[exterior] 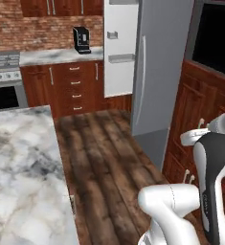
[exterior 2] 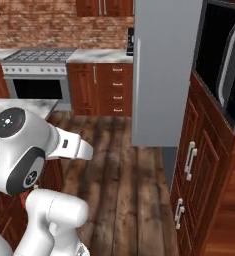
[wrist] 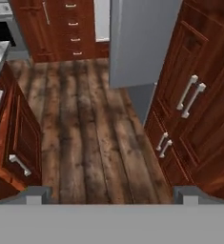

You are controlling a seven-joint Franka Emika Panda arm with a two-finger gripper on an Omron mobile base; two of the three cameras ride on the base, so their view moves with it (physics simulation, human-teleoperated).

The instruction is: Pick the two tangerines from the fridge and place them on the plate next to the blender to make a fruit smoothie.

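We are at the approach step: the fridge point(exterior: 159, 81) stands at the upper right of the left base frame, door open. Our hand point(wrist: 111, 195) is wide and empty. Next we must reach the shelves; no tangerines visible.

So the fridge point(exterior: 157, 81) stands ahead with its door point(exterior: 119, 48) swung open to the left. Cabinets with a wall oven point(exterior 2: 224, 65) sit right of it, stove point(exterior 2: 36, 65) far left, coffee machine point(exterior: 81, 39) on the back counter point(exterior: 61, 56).
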